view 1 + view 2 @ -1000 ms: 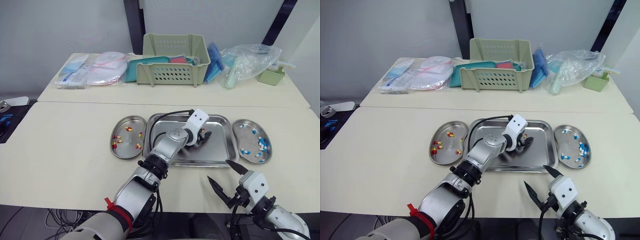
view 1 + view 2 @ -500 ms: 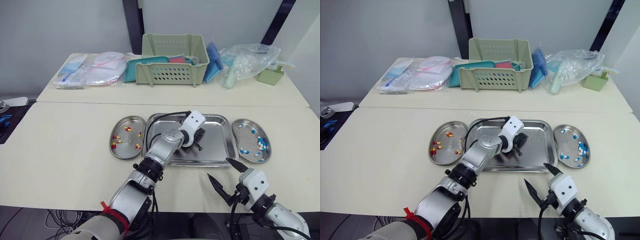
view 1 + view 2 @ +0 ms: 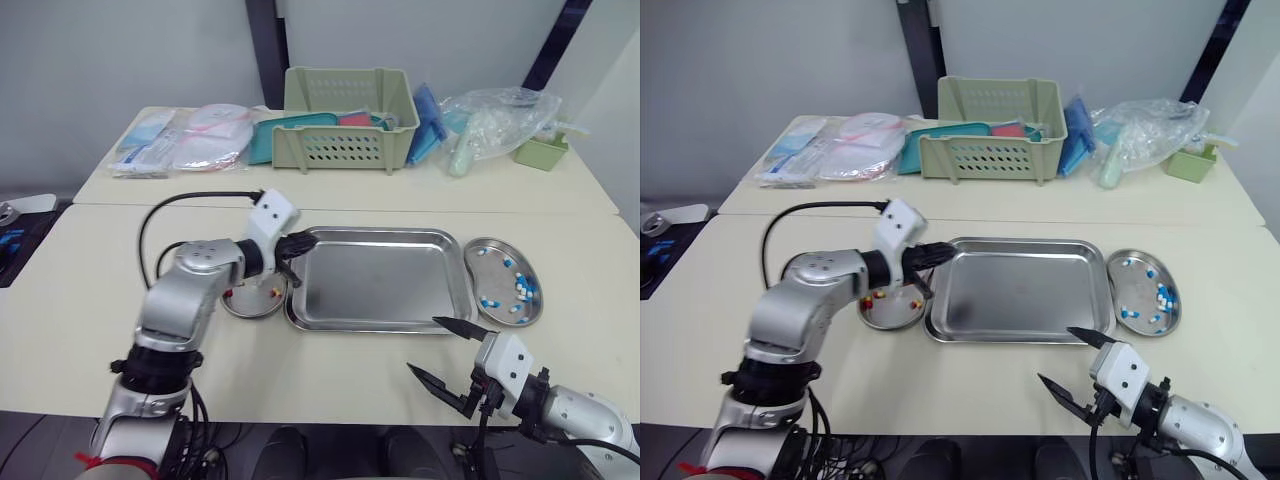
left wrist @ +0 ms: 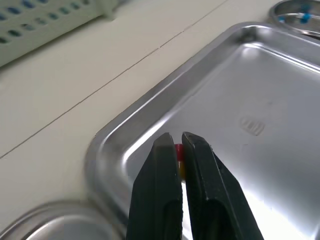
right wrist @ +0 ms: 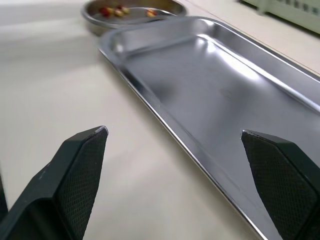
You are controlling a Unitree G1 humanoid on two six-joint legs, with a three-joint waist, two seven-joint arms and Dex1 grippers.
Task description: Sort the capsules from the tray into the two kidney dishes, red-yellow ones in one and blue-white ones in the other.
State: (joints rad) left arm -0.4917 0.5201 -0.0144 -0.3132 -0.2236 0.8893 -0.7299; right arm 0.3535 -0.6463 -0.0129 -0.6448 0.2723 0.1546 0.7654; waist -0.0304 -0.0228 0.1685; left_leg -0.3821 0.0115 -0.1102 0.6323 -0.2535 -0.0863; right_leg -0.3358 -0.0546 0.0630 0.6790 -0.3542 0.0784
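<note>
the left gripper (image 4: pixel 173 137) is pinched almost shut on a red-yellow capsule (image 4: pixel 178 150), which lies along the fingers with its red end toward the tips, over the tray's (image 3: pixel 455 300) left edge just beside the left kidney dish (image 3: pixel 250 305), while the right gripper (image 3: pixel 423 344) is spread wide and holds nothing, in front of the tray.

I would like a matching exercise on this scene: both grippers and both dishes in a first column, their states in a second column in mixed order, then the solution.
Column 1
1. left gripper
2. right gripper
3. left dish
4. right dish

Column 2
A. contains blue-white capsules
B. open, above the table
C. shut on one red-yellow capsule
D. contains several red-yellow capsules

Pairs: 1-C, 2-B, 3-D, 4-A
</note>
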